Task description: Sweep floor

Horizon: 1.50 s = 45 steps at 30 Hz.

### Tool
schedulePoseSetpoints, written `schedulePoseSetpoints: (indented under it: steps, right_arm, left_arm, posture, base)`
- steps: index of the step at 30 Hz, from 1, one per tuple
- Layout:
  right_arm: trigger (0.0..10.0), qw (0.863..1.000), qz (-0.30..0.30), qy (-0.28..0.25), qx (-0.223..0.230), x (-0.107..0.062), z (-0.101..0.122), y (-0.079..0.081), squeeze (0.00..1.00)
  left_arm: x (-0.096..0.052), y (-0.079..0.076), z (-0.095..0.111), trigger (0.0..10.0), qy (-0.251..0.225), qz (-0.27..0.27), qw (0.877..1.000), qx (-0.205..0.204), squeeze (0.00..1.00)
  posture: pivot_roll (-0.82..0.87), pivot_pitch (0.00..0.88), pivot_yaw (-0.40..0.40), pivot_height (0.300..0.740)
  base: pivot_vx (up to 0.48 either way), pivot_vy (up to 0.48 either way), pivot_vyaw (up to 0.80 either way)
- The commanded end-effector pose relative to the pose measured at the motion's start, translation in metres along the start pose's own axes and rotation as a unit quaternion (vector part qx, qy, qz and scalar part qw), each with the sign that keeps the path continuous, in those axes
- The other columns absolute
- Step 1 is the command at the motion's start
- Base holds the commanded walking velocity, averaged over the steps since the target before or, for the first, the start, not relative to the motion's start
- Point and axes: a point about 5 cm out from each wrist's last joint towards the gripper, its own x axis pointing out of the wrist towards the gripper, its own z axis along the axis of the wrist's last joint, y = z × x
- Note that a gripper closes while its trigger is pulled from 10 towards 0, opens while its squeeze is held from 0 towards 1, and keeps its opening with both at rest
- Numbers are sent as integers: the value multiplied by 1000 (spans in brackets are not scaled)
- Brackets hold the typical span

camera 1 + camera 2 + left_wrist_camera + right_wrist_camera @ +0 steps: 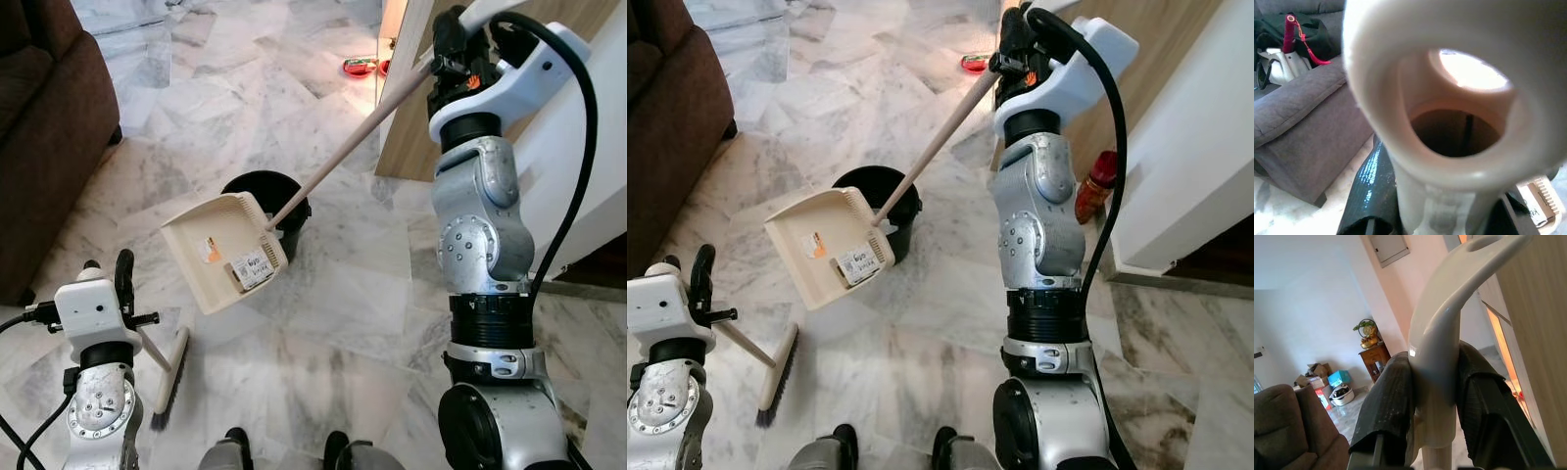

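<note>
A cream dustpan (220, 250) hangs tilted with its mouth up, beside a black bin (289, 196). Paper scraps (253, 267) lie inside the pan. Its long pale handle (343, 157) runs up to my right gripper (443, 61), which is shut on the handle's top end (1442, 357) with black fingers (1388, 406) on both sides. At the lower left, my left gripper (124, 272) is shut on the broom handle (152, 348), whose hollow end (1459, 122) looms close in the left wrist view. The broom head (171, 377) rests on the marble floor.
A brown sofa (39, 117) stands along the left. A wooden door panel (411, 127) and a white cabinet (1195, 147) close off the right, with a red bottle (1097, 181) at their foot. A red item (360, 67) lies on the floor farther back.
</note>
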Motion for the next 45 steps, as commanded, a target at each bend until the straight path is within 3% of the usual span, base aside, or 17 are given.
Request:
schedulePoseSetpoints:
  steps: [1,45]
  right_arm:
    - [10000,999,18,-39,17,2,15,8,0]
    - [10000,998,30,-40,31,3,16,14,0]
  left_arm:
    - [0,5,9,10000,-29,10,999,16,0]
    - [2,7,12,10000,-38,23,999,19,0]
  posture:
    - [87,232,-51,740]
    - [90,238,-59,740]
  base:
    - [345,0,0]
    - [351,0,0]
